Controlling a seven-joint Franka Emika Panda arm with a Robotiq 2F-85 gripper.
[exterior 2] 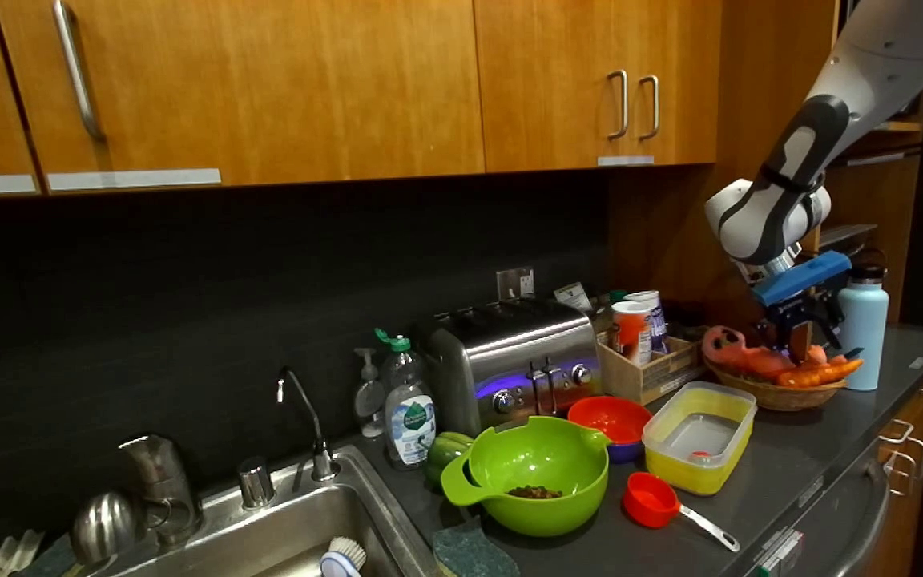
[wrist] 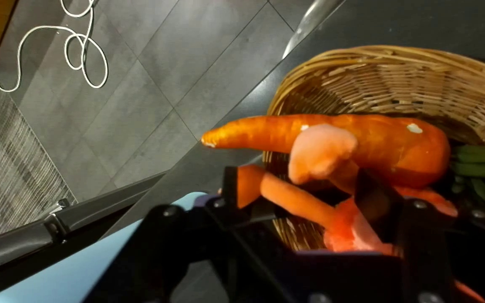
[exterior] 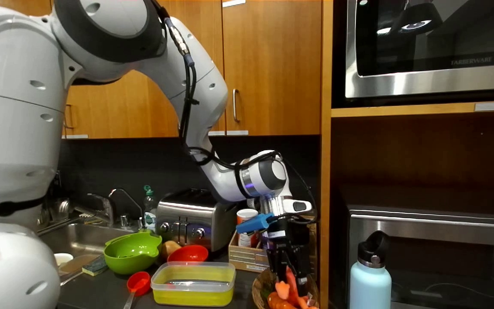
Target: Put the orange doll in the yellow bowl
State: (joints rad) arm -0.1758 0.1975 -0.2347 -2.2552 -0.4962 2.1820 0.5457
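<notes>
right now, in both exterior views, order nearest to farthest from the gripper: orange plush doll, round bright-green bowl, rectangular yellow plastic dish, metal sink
From the gripper:
1. Orange plush doll: right at it, in the wicker basket.
2. Rectangular yellow plastic dish: beside the basket.
3. Round bright-green bowl: past the dish.
4. Metal sink: beyond the bowl.

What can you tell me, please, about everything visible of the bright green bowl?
The green bowl is deep and roundish, with a glossy surface that looks like plastic. Its rim carries a handle-like projection on one side and a spout-like lip across from it. It stands upright and open on the dark countertop beside the sink. In an exterior view, small dark brown bits lie in its bottom; what they are is unclear. Whether the nearby sponge touches it, I cannot tell.
</notes>
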